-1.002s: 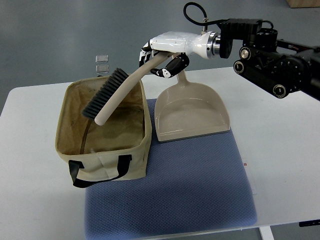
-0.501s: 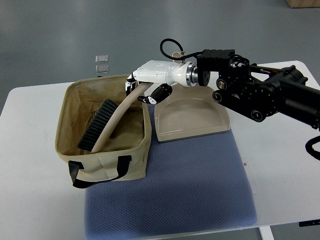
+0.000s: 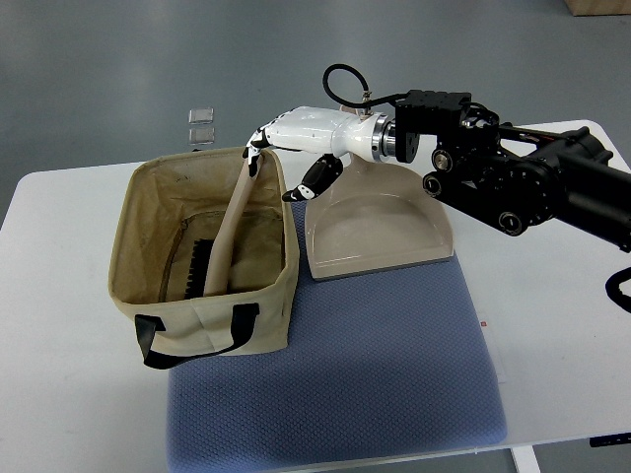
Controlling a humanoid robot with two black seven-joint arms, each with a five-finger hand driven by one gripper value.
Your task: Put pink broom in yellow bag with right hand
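Beige broom (image 3: 222, 236) down in the bag (image 3: 212, 325)
Bristles rest on the bottom, handle leaning on the rim; right hand (image 3: 286, 158) looks spread beside it, only withdrawal left.

Right arm (image 3: 552, 187) cut off at the right edge of the frame. Broom (image 3: 222, 246) head half hidden low inside the bag (image 3: 212, 320), behind its near wall. Small clear objects (image 3: 201, 124) at upper left too small to identify. Table (image 3: 59, 394) cropped along the bottom edge.
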